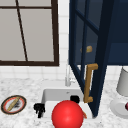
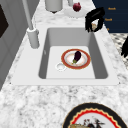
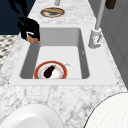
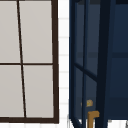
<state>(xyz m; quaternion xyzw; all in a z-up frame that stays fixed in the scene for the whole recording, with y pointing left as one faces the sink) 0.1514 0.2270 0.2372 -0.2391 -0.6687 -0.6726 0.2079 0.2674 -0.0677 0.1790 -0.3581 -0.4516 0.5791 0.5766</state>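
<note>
Front view — red ball (image 1: pixel 67 114) before sink (image 1: pixel 53 95), open cabinet door (image 1: pixel 86 52)

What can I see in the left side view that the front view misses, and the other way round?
Left side: an eggplant on a red-rimmed plate inside the sink. Front: a window, the open blue cabinet door with its brass handle, and a red ball. Both: the sink, the faucet, the marble counter and a patterned plate beside the sink.
</note>
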